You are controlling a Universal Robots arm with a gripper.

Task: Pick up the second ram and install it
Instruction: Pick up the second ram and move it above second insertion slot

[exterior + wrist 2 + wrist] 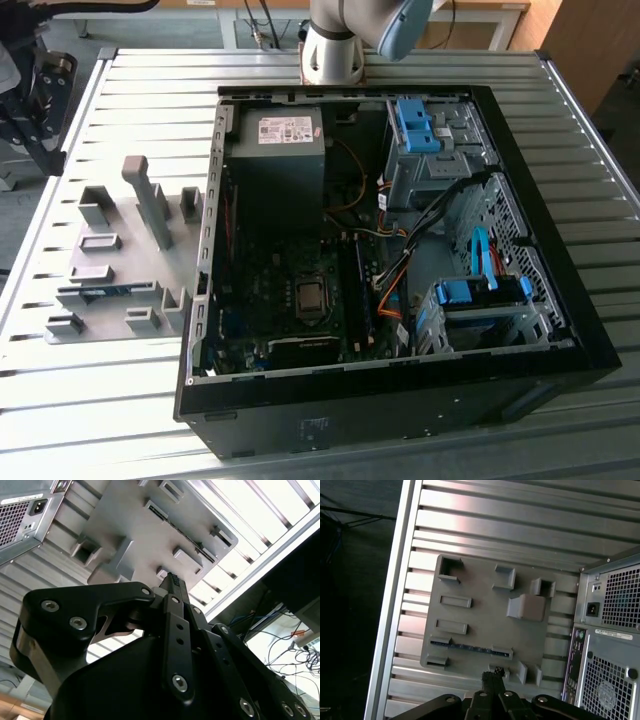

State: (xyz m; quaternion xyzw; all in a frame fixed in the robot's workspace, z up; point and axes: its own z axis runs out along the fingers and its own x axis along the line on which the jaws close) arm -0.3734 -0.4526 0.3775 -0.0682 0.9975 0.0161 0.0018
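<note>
On 1 fixture (485, 622), 1 ram (470, 648).

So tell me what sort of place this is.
Likely a robotics lab bench: a robot arm at a slatted metal table, an open computer case, and a grey fixture plate beside it.

Daylight falls bright and even in the exterior view, yet the open computer case (400, 420) keeps a dim, shadowed interior. In the second wrist view, glare whitens the slatted desk (280, 505) beyond the end effector (172, 580) — itself dark, nearly a silhouette. In the first wrist view, the slats ahead of it gleam in bands; beyond the desk's edge all sinks nearly to black.
</note>
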